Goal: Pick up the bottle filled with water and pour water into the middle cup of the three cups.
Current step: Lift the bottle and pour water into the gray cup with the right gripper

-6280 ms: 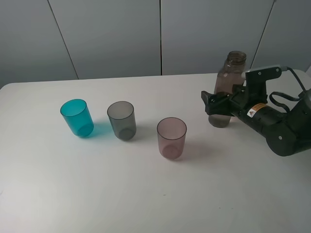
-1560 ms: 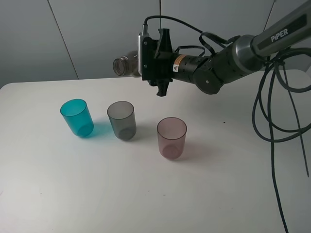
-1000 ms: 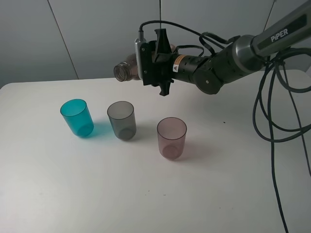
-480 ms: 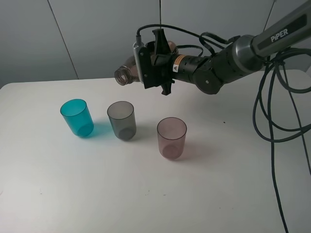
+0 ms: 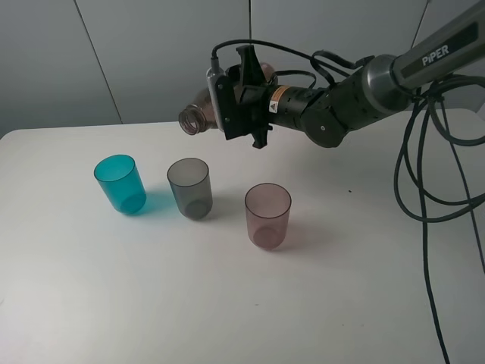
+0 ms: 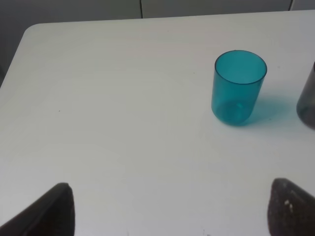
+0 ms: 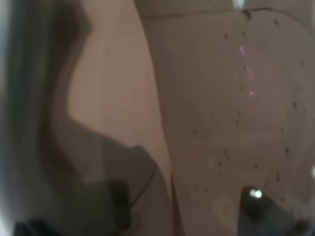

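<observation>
Above table (image 5: 341, 288): bottle (image 5: 195, 115) clamped in right end effector (image 5: 247, 95).

1. "PiPER": white lettering on the grey link of the right arm (image 5: 438, 54), which you'll find top right in the exterior high view.
2. Yellow-orange warning label (image 5: 281, 94) with a black triangle sign, on the wrist section just behind the right gripper (image 5: 241, 97). Its fine print is too small for you to read.

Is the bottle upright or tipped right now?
Tipped. The bottle lies nearly sideways in the right gripper, open mouth angled slightly down.
</observation>
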